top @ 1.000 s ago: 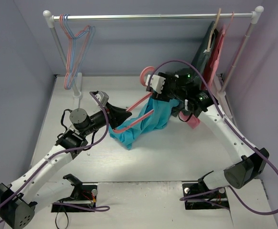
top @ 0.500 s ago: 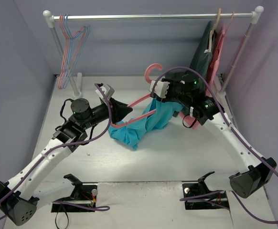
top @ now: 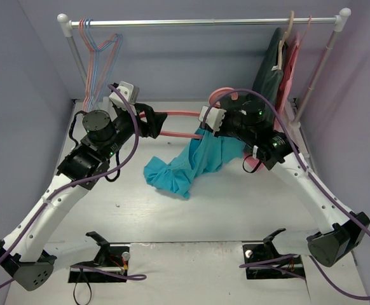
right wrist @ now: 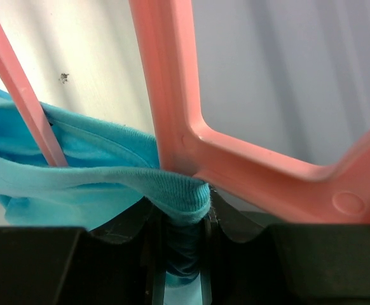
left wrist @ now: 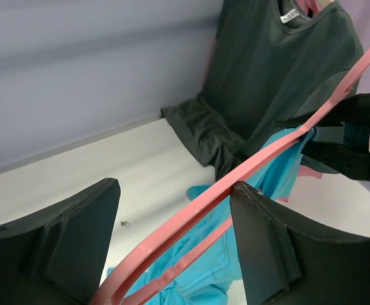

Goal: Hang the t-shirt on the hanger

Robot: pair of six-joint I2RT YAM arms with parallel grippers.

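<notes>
the t-shirt (top: 191, 166) hangs in a bunch above the table (top: 236, 203), its upper edge draped over a bar of the hanger (top: 175, 114), which is held level in the air between the two arms. the right gripper (right wrist: 178, 254) is clenched on the teal fabric where it wraps the bar. the left gripper (left wrist: 172, 190) is released, jaws wide apart, the pink bar passing between them.

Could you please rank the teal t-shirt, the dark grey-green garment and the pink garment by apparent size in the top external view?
1. teal t-shirt
2. dark grey-green garment
3. pink garment
The two hanging garments are seen nearly edge-on, so this ranks only how large they look.
</notes>
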